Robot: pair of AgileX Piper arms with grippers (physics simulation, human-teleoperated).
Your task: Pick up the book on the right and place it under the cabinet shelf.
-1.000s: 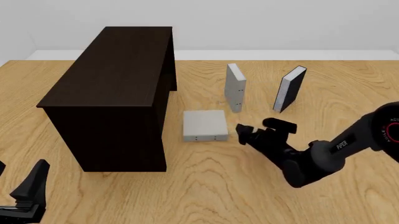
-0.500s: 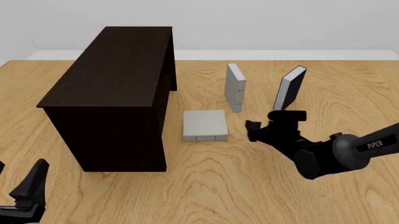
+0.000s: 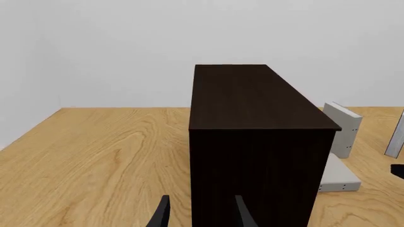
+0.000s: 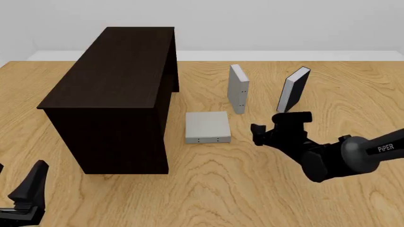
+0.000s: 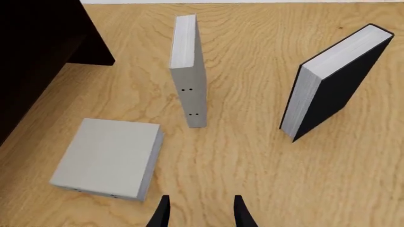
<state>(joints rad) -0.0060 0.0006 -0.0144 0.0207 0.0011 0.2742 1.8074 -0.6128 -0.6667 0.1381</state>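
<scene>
- Nothing accomplished yet; left claw (image 4: 26, 195) parked at near tabletop (image 4: 208, 189) edge, fingers apart, empty.
- Stood upright, untouched, right of cabinet shelf (image 4: 120, 90): book (image 4: 239, 90).
- Hovered nearby with right claw (image 4: 277, 125) spread, empty; grasping, carrying, placing remained.

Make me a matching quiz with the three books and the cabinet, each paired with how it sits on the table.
Things:
1. black book
2. upright grey book
3. flat grey book
4. cabinet

States:
A. lying flat beside the cabinet
B. farthest left, largest
C. standing, farthest right
D. standing, between the other two books

Pairs: 1-C, 2-D, 3-A, 4-B
</scene>
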